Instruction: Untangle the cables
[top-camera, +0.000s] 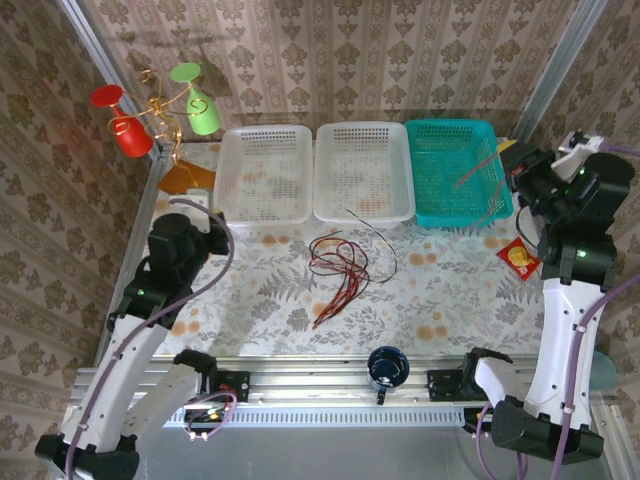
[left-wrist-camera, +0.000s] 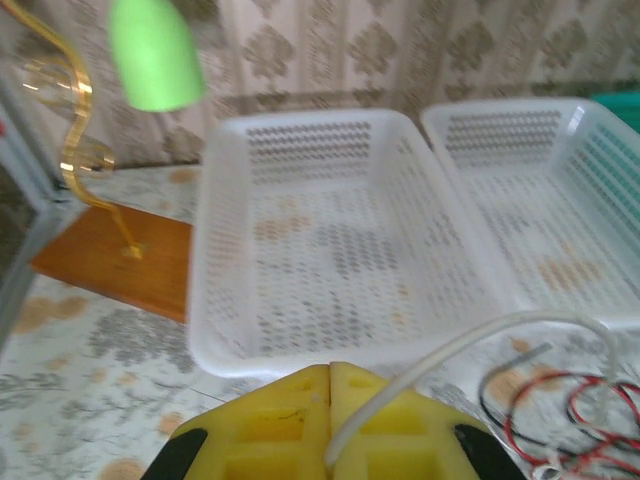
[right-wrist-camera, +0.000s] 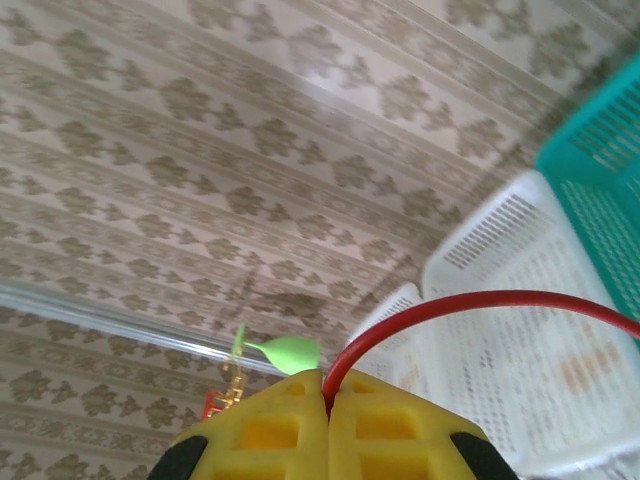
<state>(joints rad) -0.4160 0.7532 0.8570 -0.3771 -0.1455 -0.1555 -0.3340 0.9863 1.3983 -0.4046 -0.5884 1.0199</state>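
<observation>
A loose tangle of red and black cables (top-camera: 340, 265) lies on the patterned table in front of the middle white basket; its edge also shows low on the right in the left wrist view, cables (left-wrist-camera: 575, 420). My right gripper (top-camera: 517, 165) hovers at the teal basket's right side. In its own view the right gripper (right-wrist-camera: 328, 385) is shut on one red cable (right-wrist-camera: 480, 300), and this red cable (top-camera: 480, 170) slants down into the teal basket. My left gripper (top-camera: 210, 214) sits near the left white basket's front corner. Its yellow jaws (left-wrist-camera: 331, 375) are shut, and a white wire (left-wrist-camera: 470, 340) lies across the right finger.
Three baskets line the back: left white basket (top-camera: 265, 129), middle white basket (top-camera: 362, 125), teal basket (top-camera: 450, 123). A wire stand with red and green cups (top-camera: 160, 110) rises at the back left on a wooden base (top-camera: 185, 178). A dark mug (top-camera: 387, 367) sits at the near edge, a red packet (top-camera: 520, 258) at right.
</observation>
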